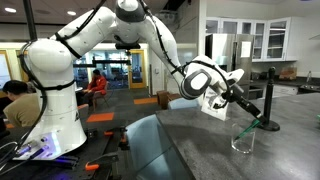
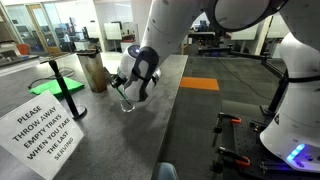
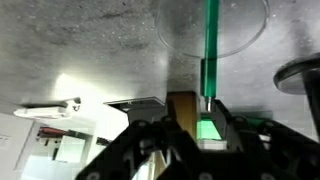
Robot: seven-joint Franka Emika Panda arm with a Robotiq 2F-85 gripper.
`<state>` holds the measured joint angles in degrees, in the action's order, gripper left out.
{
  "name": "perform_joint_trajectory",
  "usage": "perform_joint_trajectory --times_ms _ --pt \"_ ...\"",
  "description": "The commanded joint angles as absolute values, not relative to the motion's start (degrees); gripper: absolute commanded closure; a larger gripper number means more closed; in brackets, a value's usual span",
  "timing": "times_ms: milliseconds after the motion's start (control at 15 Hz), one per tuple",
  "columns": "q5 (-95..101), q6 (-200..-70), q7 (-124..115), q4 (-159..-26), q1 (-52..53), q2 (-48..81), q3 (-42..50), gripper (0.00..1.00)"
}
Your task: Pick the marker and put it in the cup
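Note:
The clear cup stands on the grey counter, and it also shows in an exterior view. In the wrist view I look down into its round rim. The green marker leans at a slant, its far end inside the cup and its near end by my fingertips. My gripper hangs tilted, above and to one side of the cup, in both exterior views. Its fingers are apart, and the marker's near end lies free beside one finger, not clamped.
A black post on a black round base stands just beyond the cup. A brown box is behind it. A paper sign stands on the counter near its edge.

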<state>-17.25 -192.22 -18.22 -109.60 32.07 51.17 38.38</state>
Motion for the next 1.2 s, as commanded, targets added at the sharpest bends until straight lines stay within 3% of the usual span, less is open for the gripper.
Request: perform_joint_trajectory --times_ms 0,200,267,867,1133 --pt "-16.4 -187.2 -12.95 -113.53 30.38 43.34 34.84 0.24" --pt "-13.03 -179.05 -10.68 -115.24 26.82 35.78 30.84 0.03" --pt "-11.88 -175.74 -10.63 -115.39 25.46 33.44 29.65 0.0" --pt "1.8 -139.29 -6.85 -110.02 5.88 21.24 14.2 0.0" --pt "3.45 -137.05 -3.45 -108.68 1.48 21.38 9.81 0.0"
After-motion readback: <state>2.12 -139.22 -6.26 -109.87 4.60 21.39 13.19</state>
